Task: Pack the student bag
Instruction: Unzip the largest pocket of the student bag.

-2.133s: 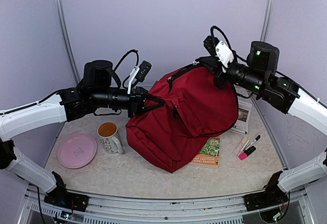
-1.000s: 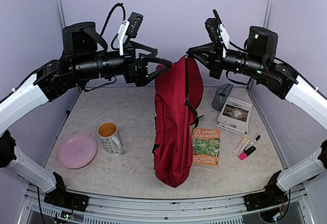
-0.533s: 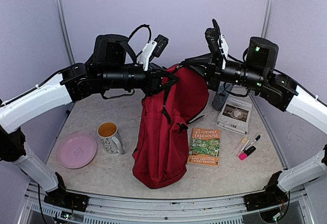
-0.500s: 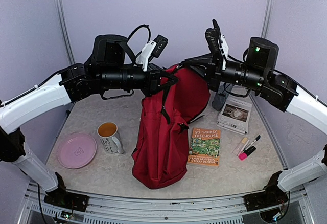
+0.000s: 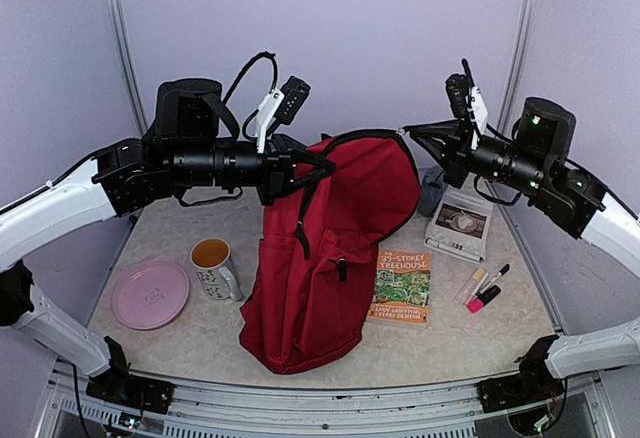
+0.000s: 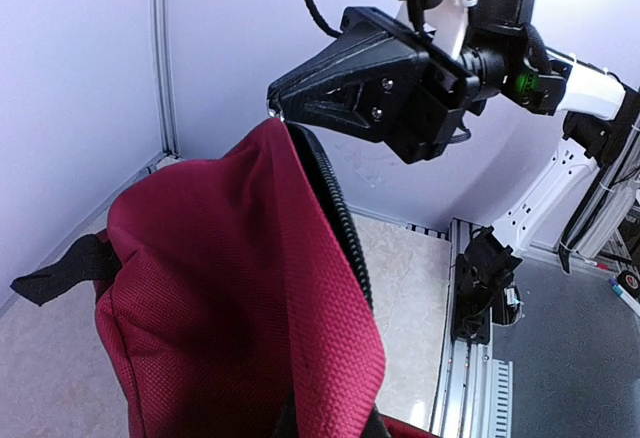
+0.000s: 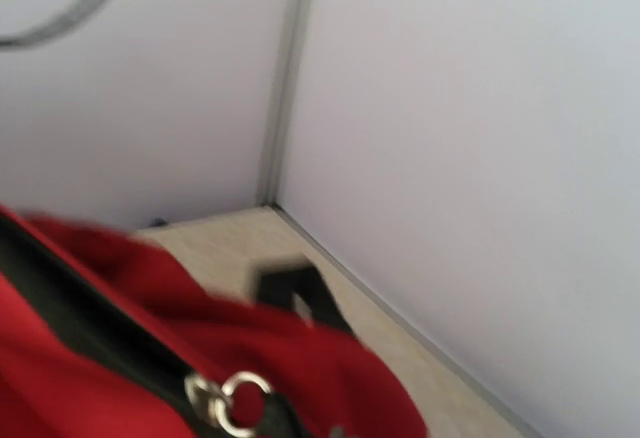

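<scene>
Since half a second ago the two grippers have drawn apart, stretching the top of the student bag [image 5: 330,258] wider; its base has slid slightly toward the left. I read the left gripper [image 5: 303,173] as clamped on the bag's upper left rim beside a black strap; the right gripper [image 5: 412,135] is pinched on the zippered rim at the upper right, its tips meeting the edge in the left wrist view [image 6: 280,110]; the right wrist view is blurred and shows red fabric, a zipper ring [image 7: 228,394], a black strap, the table's corner and the walls.

The bag stands on its base close to the table's [image 5: 180,348] front edge, between the mug [image 5: 213,266] and the book [image 5: 402,286], just beside the latter; its long axis runs from that base up and back to the grippers, leaning a little right, the front pocket facing the near side.

Open room lies at the left rear, behind the mug and pink plate [image 5: 150,294]; the right side is crowded by the book, a white booklet [image 5: 462,224], a grey pouch [image 5: 433,190] and markers [image 5: 486,288], all near the right wall.
</scene>
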Controlling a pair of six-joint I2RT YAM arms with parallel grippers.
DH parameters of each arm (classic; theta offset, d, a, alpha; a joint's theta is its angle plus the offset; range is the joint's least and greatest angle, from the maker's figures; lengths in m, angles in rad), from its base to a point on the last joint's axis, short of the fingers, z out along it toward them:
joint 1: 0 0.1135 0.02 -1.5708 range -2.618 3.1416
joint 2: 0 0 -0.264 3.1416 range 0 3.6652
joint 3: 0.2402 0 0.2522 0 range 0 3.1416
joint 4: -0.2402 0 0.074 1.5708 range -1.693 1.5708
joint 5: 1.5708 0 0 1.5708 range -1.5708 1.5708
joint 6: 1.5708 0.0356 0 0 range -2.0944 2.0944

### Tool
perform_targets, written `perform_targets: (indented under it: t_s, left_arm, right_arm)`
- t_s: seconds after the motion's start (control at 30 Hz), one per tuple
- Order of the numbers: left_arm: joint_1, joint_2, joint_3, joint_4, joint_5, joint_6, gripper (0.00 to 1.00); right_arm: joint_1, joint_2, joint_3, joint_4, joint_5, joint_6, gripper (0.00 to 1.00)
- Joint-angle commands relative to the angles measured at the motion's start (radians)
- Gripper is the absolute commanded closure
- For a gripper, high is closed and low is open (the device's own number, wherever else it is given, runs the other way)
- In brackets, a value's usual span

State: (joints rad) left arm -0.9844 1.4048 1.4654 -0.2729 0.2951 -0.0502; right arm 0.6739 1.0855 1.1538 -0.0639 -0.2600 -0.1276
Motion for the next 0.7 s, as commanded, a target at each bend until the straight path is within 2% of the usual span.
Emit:
perform_targets:
  t_s: [0.0,0.23,0.4,0.43,0.47,0.5,0.53,0.6,0.67]
  left_arm:
    - [-0.004,-0.07,-0.017,0.046,0.042,0.045,1.0]
    - [0.021,-0.126,-0.075,0.083,0.084,0.064,1.0]
    - [0.035,-0.155,-0.118,0.08,0.141,0.069,1.0]
    - [0.03,-0.146,-0.117,0.05,0.151,0.084,0.94]
    - [0.021,-0.136,-0.113,0.01,0.161,0.109,0.75]
    - [0.009,-0.126,-0.104,-0.046,0.167,0.148,0.51]
    - [-0.012,-0.118,-0.089,-0.101,0.149,0.195,0.4]
    - [-0.041,-0.114,-0.048,-0.172,0.086,0.247,0.26]
    - [-0.044,-0.115,0.003,-0.195,0.059,0.233,0.1]
  right_arm:
    - [-0.107,-0.068,-0.092,-0.002,0.057,0.047,1.0]
    - [-0.232,-0.089,-0.192,0.022,-0.09,0.117,1.0]
    - [-0.243,-0.051,-0.124,0.032,-0.162,0.128,1.0]
    - [-0.243,-0.038,-0.102,0.031,-0.184,0.132,1.0]
    - [-0.243,-0.025,-0.08,0.034,-0.214,0.139,1.0]
    - [-0.243,-0.011,-0.068,0.039,-0.245,0.145,1.0]
    - [-0.242,0.002,-0.063,0.054,-0.277,0.157,1.0]
    - [-0.241,0.028,-0.069,0.089,-0.324,0.19,1.0]
    - [-0.238,0.05,-0.066,0.104,-0.349,0.218,1.0]
